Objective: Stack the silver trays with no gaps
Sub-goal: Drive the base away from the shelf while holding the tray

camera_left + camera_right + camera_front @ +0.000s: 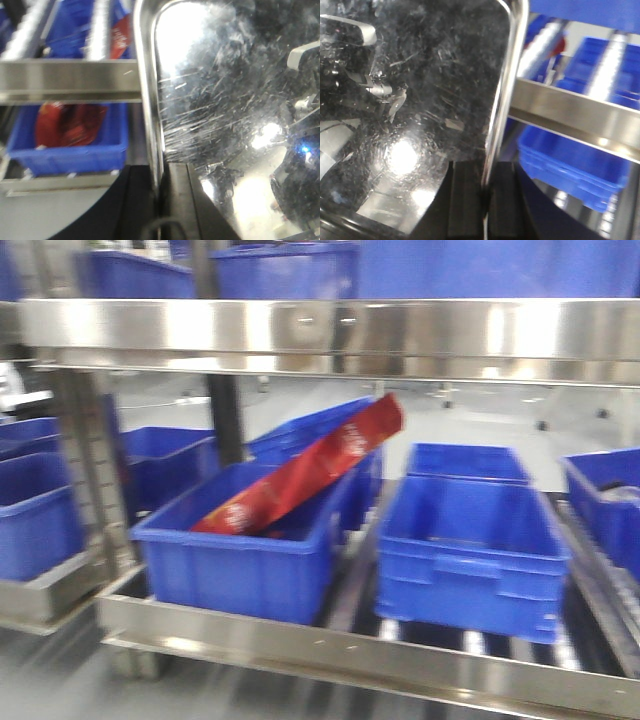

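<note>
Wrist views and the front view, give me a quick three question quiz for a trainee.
1. True or false: the left gripper hangs open, clear of the silver tray.
2. In the front view, the red bag is: A) flat on the shelf rail, B) leaning in a blue bin, C) held by a gripper.
3. Fill in: the right gripper clamps the silver tray by its ___.
Key: 1 false; 2 B; 3 rim.
</note>
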Motion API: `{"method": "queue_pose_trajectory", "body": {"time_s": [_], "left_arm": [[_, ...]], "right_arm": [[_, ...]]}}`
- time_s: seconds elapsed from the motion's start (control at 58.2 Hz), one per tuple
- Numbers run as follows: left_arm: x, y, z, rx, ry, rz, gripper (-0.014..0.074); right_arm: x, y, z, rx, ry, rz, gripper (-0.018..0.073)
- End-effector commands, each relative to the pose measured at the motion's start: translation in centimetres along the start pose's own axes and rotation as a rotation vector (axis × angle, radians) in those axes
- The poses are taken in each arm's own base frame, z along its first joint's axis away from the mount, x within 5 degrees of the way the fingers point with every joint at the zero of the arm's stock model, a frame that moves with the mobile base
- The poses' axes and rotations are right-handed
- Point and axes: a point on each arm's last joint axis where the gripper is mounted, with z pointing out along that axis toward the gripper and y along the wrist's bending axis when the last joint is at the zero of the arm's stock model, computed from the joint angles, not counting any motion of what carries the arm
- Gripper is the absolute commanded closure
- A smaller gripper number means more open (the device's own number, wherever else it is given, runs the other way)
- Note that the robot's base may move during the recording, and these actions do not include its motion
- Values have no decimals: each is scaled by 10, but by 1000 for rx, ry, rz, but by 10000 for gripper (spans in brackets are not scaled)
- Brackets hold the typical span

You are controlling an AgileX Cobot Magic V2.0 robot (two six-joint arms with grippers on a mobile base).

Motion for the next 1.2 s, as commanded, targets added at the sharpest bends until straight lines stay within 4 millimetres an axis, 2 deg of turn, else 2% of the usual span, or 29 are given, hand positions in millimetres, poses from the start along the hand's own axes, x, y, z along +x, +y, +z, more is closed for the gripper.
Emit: {"method": "queue_pose_trajectory", "body": {"time_s": [0.0,1.186], "left_arm": [[-8,-7,-9,60,-70,-15,615],[-8,-7,-9,60,-70,-15,615]], "right_arm": [[-9,4,-9,-22,-72,-14,638],[-9,4,-9,-22,-72,-14,638]]}}
